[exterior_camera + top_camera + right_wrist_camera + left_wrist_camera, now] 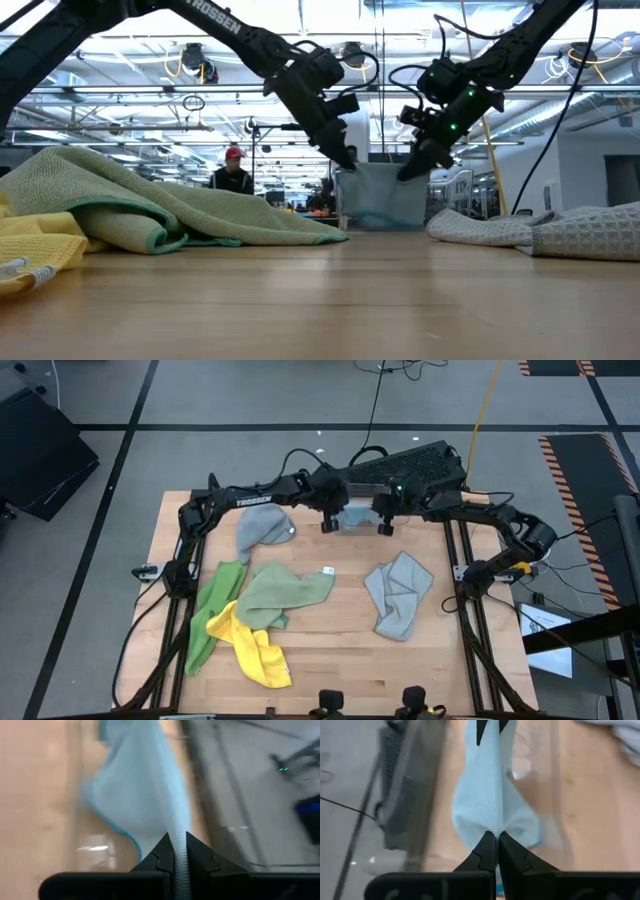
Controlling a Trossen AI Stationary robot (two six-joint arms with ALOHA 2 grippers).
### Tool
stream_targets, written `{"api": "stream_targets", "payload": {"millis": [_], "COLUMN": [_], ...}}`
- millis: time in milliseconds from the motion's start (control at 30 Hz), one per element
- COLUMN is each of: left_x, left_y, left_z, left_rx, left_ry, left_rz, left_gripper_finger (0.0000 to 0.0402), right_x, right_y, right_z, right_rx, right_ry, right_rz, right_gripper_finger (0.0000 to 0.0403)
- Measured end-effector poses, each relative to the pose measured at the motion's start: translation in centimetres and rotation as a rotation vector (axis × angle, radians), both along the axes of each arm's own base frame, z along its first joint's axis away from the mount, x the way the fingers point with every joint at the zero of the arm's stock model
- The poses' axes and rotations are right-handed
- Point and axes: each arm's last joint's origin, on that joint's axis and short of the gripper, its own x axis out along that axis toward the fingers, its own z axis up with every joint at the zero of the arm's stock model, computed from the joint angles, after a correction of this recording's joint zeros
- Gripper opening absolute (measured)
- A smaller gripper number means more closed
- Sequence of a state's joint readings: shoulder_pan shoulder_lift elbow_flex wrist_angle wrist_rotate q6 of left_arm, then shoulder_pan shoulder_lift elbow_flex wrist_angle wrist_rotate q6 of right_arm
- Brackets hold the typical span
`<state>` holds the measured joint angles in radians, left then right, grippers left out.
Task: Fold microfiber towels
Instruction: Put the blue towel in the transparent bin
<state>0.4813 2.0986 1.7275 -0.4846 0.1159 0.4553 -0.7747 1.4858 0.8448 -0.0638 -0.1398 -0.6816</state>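
Over the far edge of the wooden bench (350,660), both pincers pinch one light blue microfiber towel (485,800) above the clear plastic bin (385,200). The left pincer (492,837) is closed on one edge, the right pincer (177,837) clamped on another, so the soft cloth hangs stretched between them, probably to lift it out and lay it flat for folding. Nearer lie a grey towel (400,595), a sage green towel (285,590), a bright green towel (212,610), a yellow towel (255,650) and a second grey towel (262,525), all crumpled.
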Motion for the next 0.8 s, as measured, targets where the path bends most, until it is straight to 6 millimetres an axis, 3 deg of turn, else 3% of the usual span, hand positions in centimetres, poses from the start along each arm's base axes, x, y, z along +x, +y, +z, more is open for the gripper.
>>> {"api": "stream_targets", "payload": {"millis": [233, 567, 667, 800], "left_x": [0.2, 0.5, 0.5, 0.0], "left_y": [-2.3, -6.9, -7.0, -5.5], "left_z": [-0.4, 0.6, 1.2, 1.2], "left_rx": [-0.042, -0.095, -0.067, -0.122], "left_ry": [0.085, 0.148, 0.134, 0.099], "left_rz": [-0.068, -0.181, -0.169, -0.152], "left_gripper_finger": [0.0005, 0.0004, 0.0007, 0.0006], "right_x": [0.7, 1.0, 0.9, 0.4], "right_y": [2.4, 6.4, 6.8, 6.3], "right_z": [-0.5, 1.1, 1.7, 1.7], "right_rx": [0.13, 0.198, 0.177, 0.21], "right_ry": [0.055, 0.089, 0.073, 0.061], "right_rz": [0.075, 0.156, 0.17, 0.183], "right_gripper_finger": [0.0016, 0.0016, 0.0016, 0.0016]}}
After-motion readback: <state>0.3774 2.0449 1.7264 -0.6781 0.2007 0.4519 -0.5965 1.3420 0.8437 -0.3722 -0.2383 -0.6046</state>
